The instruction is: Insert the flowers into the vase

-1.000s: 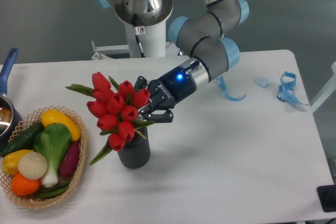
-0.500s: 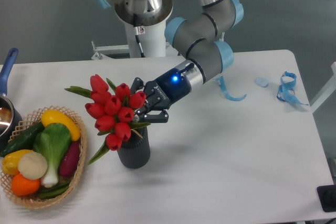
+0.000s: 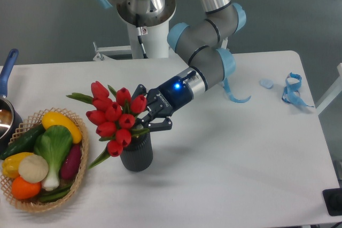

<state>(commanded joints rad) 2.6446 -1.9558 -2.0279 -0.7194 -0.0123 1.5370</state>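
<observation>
1. White tabletop (image 3: 224, 164) fills most of the view, with a grey floor behind it and the arm's base at the top.
2. At the arm's end, the gripper (image 3: 143, 117) reaches in from the right, its black fingers pinched on the flowers (image 3: 113, 118) just below the heads.
3. That red tulip bunch leans left, its heads tilted over the mouth of the vase (image 3: 137, 153), its stems hidden behind the gripper and rim.
4. This dark ribbed vase stands upright on the table, directly under the gripper.
5. Left of it sits a wicker basket (image 3: 75, 177) of toy vegetables, near but apart.
6. Far right lie blue ribbon scraps (image 3: 293, 90).
</observation>
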